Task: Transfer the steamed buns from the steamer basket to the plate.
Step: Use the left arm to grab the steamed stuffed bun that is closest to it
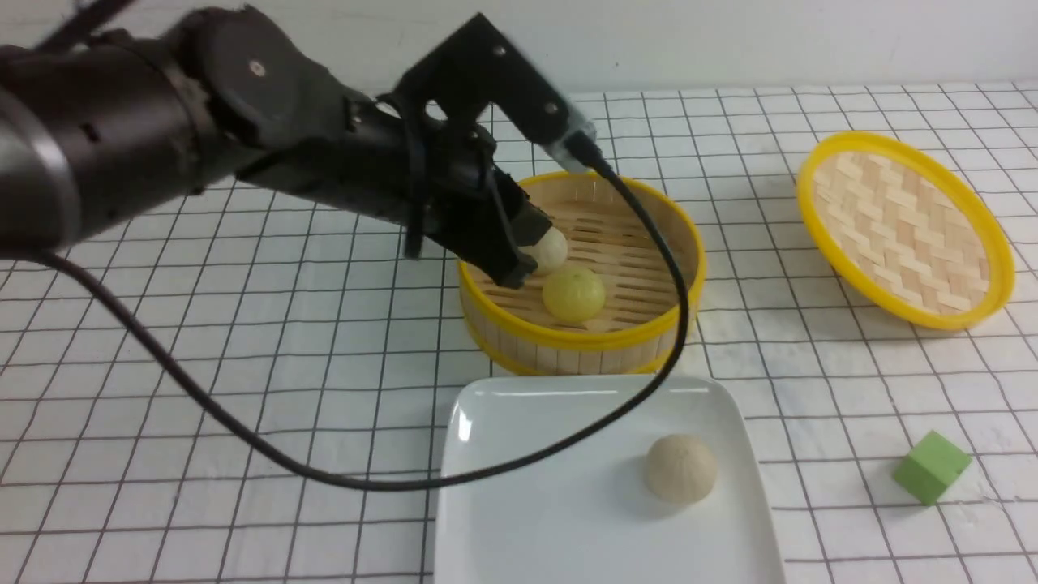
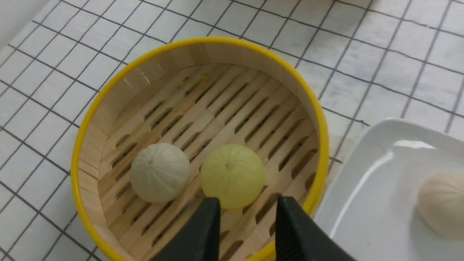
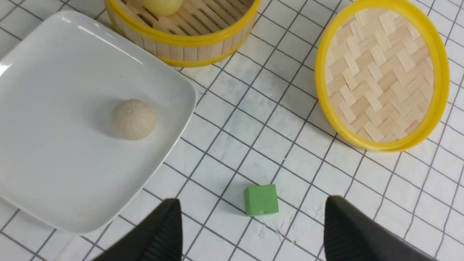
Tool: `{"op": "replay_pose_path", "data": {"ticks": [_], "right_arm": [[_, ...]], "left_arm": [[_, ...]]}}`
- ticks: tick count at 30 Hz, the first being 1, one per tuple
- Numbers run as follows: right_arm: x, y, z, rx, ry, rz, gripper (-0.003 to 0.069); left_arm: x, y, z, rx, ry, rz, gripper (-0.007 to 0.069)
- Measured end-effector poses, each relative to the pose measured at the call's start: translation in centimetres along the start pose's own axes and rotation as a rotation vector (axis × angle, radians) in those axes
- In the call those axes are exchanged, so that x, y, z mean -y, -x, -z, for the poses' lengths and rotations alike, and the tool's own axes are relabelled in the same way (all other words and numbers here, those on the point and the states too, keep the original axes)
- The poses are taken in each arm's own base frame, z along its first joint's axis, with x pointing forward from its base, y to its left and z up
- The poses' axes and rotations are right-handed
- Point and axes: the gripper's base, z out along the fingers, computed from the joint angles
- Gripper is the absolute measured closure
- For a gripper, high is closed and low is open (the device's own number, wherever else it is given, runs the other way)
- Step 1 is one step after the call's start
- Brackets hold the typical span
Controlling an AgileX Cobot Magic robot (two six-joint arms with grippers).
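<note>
While everything sits on a white tablecloth (image 1: 243,365) with a dark grid on it, and a plain pale wall (image 1: 730,40) runs along the back, the left arm (image 1: 122,130) fills the left side of the front view. Its black cable (image 1: 243,438) droops in a big loop across the cloth and passes over the far part of the plate (image 1: 527,503). The left gripper (image 1: 531,255) is held above the steamer basket (image 1: 584,345), jaws partly apart with nothing between them. From the front, the tips look right by the beige bun (image 1: 554,247), but they're above it and don't touch it. The yellow bun (image 1: 573,294) sits on the slatted floor just beside that one, closer to the robot. The plate is just in front of the basket, edge nearly against its wall, and the other beige bun (image 1: 680,467) rests on it toward the right side. Further right, the woven lid (image 1: 904,227) with the yellow rim lies on the cloth, well apart from the basket. A green cube (image 1: 931,466) sits nearer the robot, off the plate's right edge. The right gripper (image 3: 253,201) hangs above that cube, jaws spread wide and empty, not touching anything.
</note>
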Motion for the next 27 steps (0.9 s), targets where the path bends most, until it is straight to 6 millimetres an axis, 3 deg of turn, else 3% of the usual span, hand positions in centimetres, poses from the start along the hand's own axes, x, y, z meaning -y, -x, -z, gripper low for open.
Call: {"op": "replay_pose_path", "data": {"ticks": [5,15,20,27], "right_arm": [[0.0,-0.1,0.0,-0.014,0.001,0.001,0.0147],[0.0,-0.2,0.1,-0.013,0.003,0.000,0.0147],[-0.1,-0.3,0.3,-0.007,0.002,0.001,0.0147],[-0.1,-0.3,0.3,-0.010,0.003,0.001,0.0147]], "left_arm": [[-0.8,-0.5,-3.1,-0.020,0.037,-0.009,0.0377],[-1.6,-1.4,-9.6,-0.102,-0.050,0.026,0.0377],[-1.4,-2.4,-11.5,-0.142,-0.085,0.039,0.0377],[-1.2,-3.2,-12.5,-0.166,-0.098,0.043,0.0377]]}}
